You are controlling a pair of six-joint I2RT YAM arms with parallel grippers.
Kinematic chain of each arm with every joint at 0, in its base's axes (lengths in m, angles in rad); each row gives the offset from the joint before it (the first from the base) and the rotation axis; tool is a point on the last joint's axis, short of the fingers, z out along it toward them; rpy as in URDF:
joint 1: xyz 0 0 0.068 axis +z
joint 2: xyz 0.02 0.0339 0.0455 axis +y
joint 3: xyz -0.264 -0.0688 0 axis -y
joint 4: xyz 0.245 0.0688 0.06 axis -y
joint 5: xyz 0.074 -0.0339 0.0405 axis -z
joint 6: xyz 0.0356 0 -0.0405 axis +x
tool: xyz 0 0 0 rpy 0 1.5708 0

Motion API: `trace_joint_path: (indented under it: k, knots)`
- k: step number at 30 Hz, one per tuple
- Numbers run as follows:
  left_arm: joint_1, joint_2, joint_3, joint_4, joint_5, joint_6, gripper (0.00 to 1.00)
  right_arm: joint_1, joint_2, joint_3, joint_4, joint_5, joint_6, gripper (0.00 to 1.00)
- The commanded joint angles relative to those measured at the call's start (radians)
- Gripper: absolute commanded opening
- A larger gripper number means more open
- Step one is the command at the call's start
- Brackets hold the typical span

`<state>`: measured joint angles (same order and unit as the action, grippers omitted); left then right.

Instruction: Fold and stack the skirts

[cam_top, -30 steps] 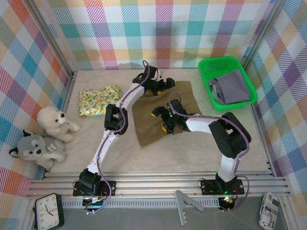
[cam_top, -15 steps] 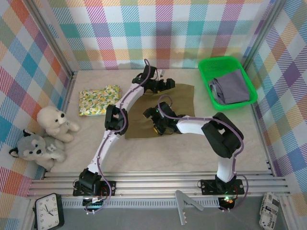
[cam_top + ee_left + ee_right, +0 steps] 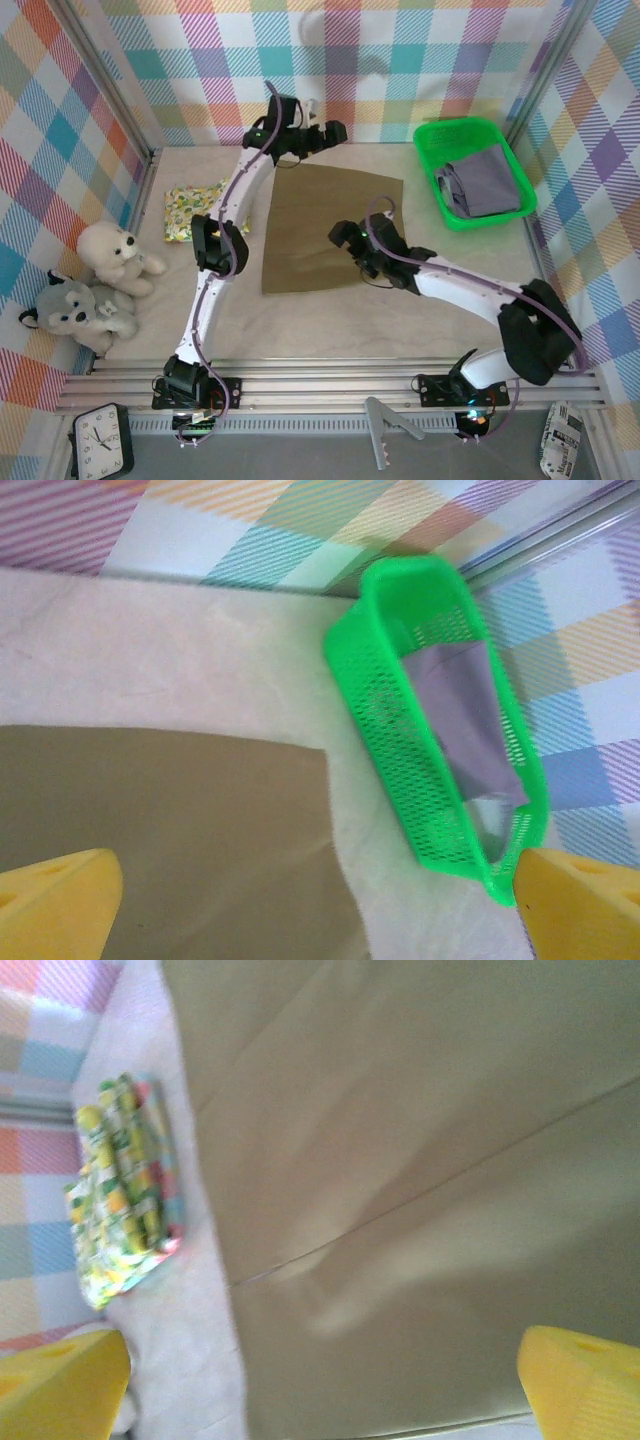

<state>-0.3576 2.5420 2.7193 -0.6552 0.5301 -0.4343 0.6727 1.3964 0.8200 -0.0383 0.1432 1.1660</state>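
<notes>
Both sets of jaws are spread wide with nothing between them. The left gripper [image 3: 333,131] hangs by the back wall, just past the far edge of the olive skirt [image 3: 310,225], and the right gripper [image 3: 350,238] sits over the skirt's right half.

That skirt lies opened out flat mid-table. From the right wrist you can see a couple of long soft creases running across it. The yellow-green floral skirt [image 3: 190,208] is a folded bundle off to the left, and the lavender-grey skirt [image 3: 487,180] is slumped in the green tray [image 3: 455,127] at the far right corner.

As for handling, I'd guess the olive one is thin, light and totally limp, so it won't hold any shape once lifted. It'll probably drag and bunch rather than slide cleanly. Lying this flat, there isn't much edge to get a fingertip under. I'd pinch it right at the corners, one gripper each, along the same side, then carry that edge over together. Grabbing mid-panel would likely just make a tent and wreck the fold. The lavender one looks bigger and rumpled, so it will need spreading out first.
</notes>
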Motion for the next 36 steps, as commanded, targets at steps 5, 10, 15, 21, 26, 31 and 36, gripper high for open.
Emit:
trace_joint_path:
  k: [5, 10, 15, 21, 26, 31, 36]
  knots:
    - [-0.021, -0.226, -0.171, -0.211, -0.105, -0.099, 1.00, -0.260, -0.153, -0.051, -0.350, -0.029, -0.315, 0.99]
    - [-0.056, -0.553, -0.700, -0.023, -0.230, -0.141, 1.00, -0.357, -0.214, -0.071, -0.435, 0.023, -0.418, 0.99]
    - [-0.058, -0.854, -1.137, 0.071, -0.390, -0.221, 1.00, -0.468, -0.210, -0.114, -0.409, -0.147, -0.473, 0.99]
    - [-0.050, -1.095, -1.442, -0.017, -0.596, -0.306, 1.00, -0.498, -0.087, -0.036, -0.484, -0.163, -0.526, 0.99]
    - [-0.026, -1.178, -1.613, -0.074, -0.591, -0.407, 1.00, -0.498, -0.005, 0.001, -0.415, -0.253, -0.520, 0.90]
    - [-0.026, -1.206, -1.770, -0.043, -0.497, -0.453, 0.93, -0.497, 0.002, -0.051, -0.313, -0.201, -0.427, 0.83]
    - [-0.026, -1.222, -1.833, -0.021, -0.506, -0.468, 0.95, -0.498, 0.062, -0.048, -0.254, -0.193, -0.407, 0.59]
